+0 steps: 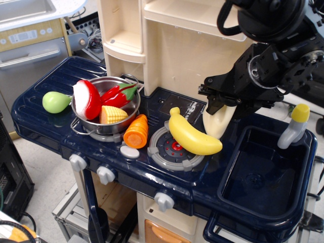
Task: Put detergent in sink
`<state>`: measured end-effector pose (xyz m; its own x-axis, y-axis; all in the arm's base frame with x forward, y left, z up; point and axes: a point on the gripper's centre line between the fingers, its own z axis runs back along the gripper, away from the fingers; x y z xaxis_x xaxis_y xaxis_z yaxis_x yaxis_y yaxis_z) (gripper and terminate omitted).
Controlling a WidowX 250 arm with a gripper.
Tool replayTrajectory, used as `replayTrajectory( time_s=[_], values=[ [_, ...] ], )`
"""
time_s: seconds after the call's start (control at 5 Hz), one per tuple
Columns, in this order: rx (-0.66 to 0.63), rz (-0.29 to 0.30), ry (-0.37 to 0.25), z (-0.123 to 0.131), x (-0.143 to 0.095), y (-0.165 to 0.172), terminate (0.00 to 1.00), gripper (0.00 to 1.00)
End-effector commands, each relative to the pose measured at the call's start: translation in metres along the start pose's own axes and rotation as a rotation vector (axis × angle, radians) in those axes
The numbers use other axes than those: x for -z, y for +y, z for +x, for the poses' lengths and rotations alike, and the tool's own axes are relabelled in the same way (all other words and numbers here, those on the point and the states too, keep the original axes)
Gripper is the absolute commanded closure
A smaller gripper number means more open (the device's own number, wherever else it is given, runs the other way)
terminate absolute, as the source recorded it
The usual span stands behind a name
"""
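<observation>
Grey cabinet — pale floor

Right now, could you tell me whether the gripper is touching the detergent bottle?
Touching. The single camera view shows the gripper closed down over the top of the detergent bottle, its black fingers overlapping the cream body with no gap.
</observation>
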<state>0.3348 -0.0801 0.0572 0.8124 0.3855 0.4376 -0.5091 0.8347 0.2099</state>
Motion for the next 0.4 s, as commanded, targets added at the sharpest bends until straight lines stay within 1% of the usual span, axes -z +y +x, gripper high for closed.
replayTrajectory(
  time_s=[0.0, 0.2],
  values=[
    [-0.075, -0.076, 0.004, 0.007, -0.058, -0.021, 0.0, 1.0],
    [-0.097, -0.12, -0.009, -0.002, -0.069, -0.034, 0.0, 1.0]
  ],
)
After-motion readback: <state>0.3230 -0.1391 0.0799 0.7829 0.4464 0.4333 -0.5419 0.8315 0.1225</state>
